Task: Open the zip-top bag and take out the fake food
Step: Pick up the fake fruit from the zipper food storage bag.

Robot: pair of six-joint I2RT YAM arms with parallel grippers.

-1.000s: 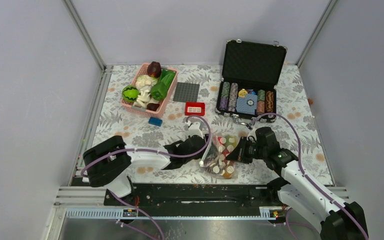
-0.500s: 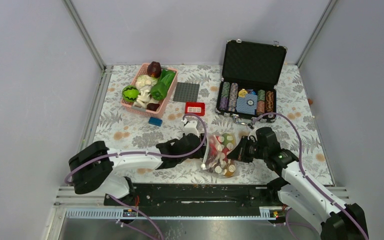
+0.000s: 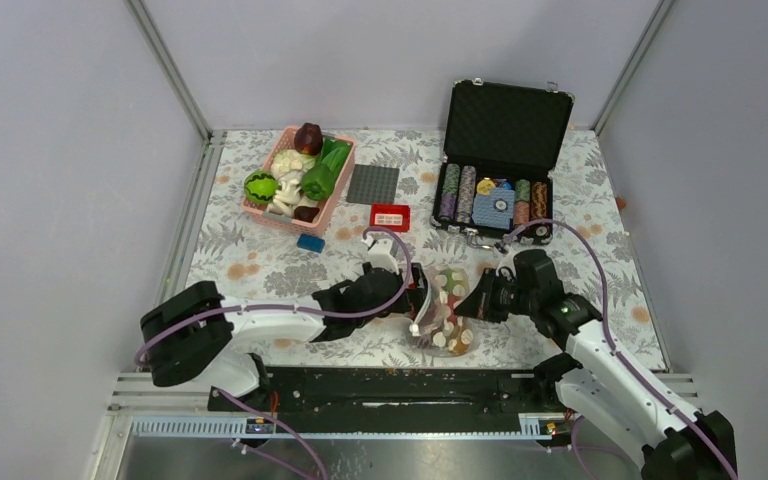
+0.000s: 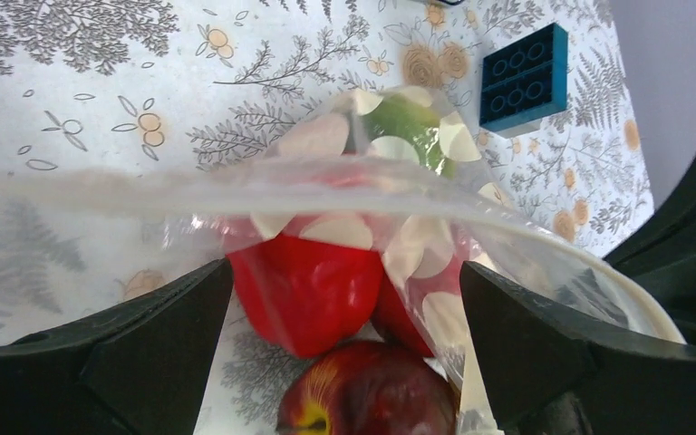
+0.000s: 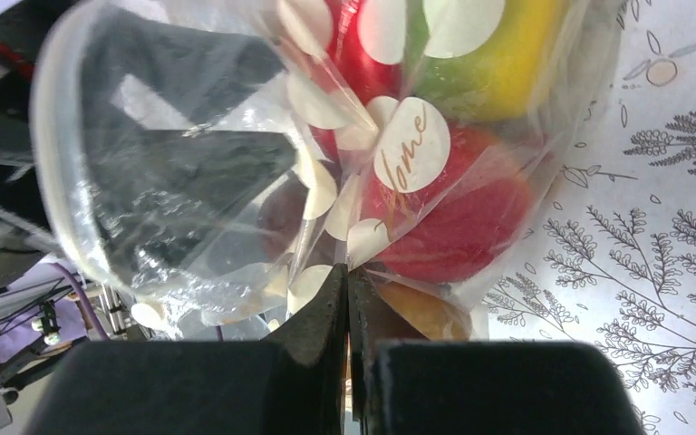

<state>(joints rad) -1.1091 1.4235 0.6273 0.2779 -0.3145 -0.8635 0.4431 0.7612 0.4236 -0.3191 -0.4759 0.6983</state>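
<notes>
On a leaf-print tablecloth (image 3: pixel 260 260), from the left: a pink slotted plastic basket (image 3: pixel 340 182) heaped with glossy toy produce; just off its near corner a small blue studded brick (image 3: pixel 310 242); to its right a flat grey studded plate (image 3: pixel 373 185) and a small red block (image 3: pixel 390 216). Nearer the arms, at mid-table, the left gripper (image 3: pixel 416 303) reaching in from the left, black fingers (image 4: pixel 127 362) spread wide, the bag's mouth end lying loose between the tips. Between the two grippers, lying on the cloth, the zip-top bag (image 3: pixel 445 335): clear, floppy, crinkled film printed with cream-white round dots, long axis running from the far side toward the near edge on a slight slant, mouth turned left toward the spread fingers, zip strip (image 4: pixel 236 186) drawn as a pale band across the left wrist view and bowed into a loop in the right wrist view. Inside, bulging against the film, the fake food (image 3: pixel 447 300): a smooth red pepper (image 4: pixel 304 290), a red apple (image 4: pixel 362 403) streaked yellow near the stem, a green piece (image 4: pixel 408 127) farther in, a yellow-green piece (image 5: pixel 498 54) and a rounded red piece (image 5: pixel 462 222) on the right gripper's side. At the bag's right edge, the right gripper (image 3: pixel 477 302), fingers pressed together on a fold of the dotted film. Farthest right and toward the back, an open black case (image 3: pixel 508 120), foam-lined lid raised, rows of striped poker chips (image 3: pixel 457 195) in the tray.
</notes>
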